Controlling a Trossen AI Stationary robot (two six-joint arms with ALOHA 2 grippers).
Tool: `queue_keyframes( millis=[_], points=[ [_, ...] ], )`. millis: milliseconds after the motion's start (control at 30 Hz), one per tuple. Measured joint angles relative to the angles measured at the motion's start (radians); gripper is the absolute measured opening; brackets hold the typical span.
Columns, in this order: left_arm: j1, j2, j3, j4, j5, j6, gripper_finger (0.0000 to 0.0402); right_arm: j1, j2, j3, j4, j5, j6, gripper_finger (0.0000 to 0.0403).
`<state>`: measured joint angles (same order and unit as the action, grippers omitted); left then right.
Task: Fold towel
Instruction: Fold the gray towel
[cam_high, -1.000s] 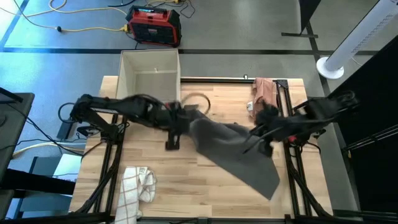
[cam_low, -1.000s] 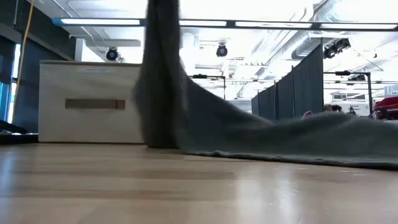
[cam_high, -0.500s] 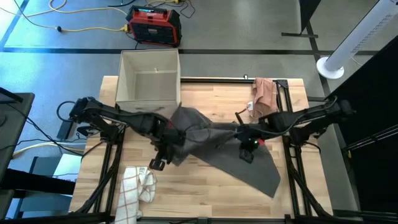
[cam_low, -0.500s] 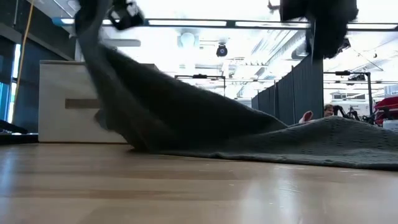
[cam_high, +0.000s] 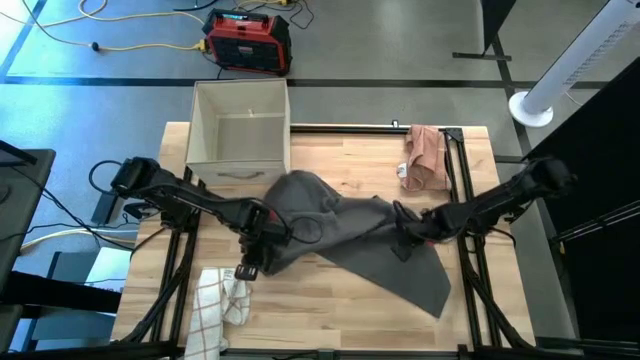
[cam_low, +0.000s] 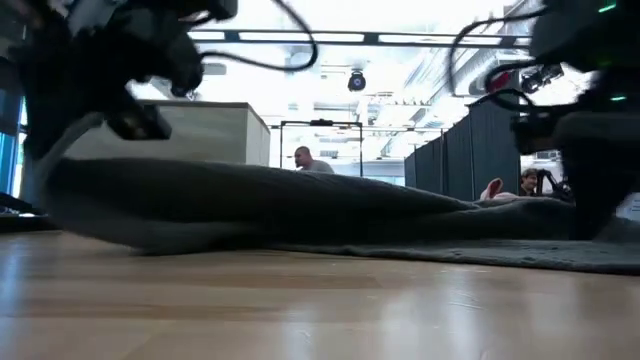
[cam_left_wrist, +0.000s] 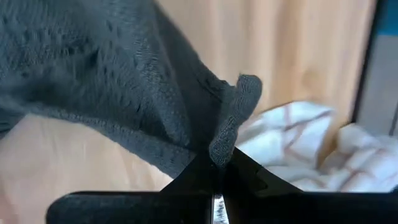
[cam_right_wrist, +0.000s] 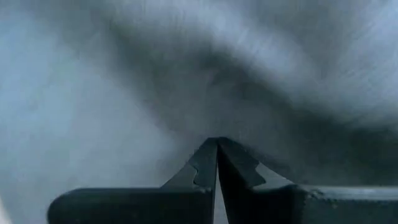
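Note:
A grey towel lies spread and bunched across the middle of the table, with a hump at its far left and its near right corner flat on the wood. My left gripper is low at the towel's left end, shut on it, just beside a white checked towel. My right gripper is low at the towel's right side with its fingers shut; in the right wrist view grey cloth fills everything ahead of them. My left gripper pinches a corner of the grey towel between its two fingers; the cloth stands out past the fingertips in a small folded tip. The towel slopes away slack from there to the table. My right gripper is shut on the grey towel at its right side. The fingers themselves hide the place of contact, so I cannot tell which edge or how many layers they have.
A beige open box stands at the far left of the table. A pink cloth lies at the far right. The white checked towel lies at the near left edge. People show in the room behind.
Both grippers have come down with the grey towel. My left gripper has gone toward the table's left and near edges. The left part of the towel, which hung high a second ago, now lies low and bunched on the table; its near right corner has stayed put.

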<state>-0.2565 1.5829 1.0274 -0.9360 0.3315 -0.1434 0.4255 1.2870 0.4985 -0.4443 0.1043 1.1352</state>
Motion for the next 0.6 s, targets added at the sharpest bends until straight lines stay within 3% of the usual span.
queue_keyframes(
  millis=[233,333,433,600],
  points=[
    [0.001,-0.001,-0.032,0.008,-0.151,-0.029,0.0002,0.353,0.109,0.023,0.21,0.0,0.365,0.0],
    [0.003,-0.001,-0.032,0.008,-0.277,-0.03,0.0002,0.452,0.2,0.098,0.29,-0.083,0.41,0.0],
    [0.013,-0.001,-0.032,0.009,-0.388,-0.057,0.0002,0.465,0.233,0.203,0.254,-0.169,0.351,0.0],
    [0.026,-0.001,-0.03,0.048,-0.442,-0.09,0.0002,0.31,0.146,0.383,-0.071,-0.142,0.04,0.0]
  ],
)
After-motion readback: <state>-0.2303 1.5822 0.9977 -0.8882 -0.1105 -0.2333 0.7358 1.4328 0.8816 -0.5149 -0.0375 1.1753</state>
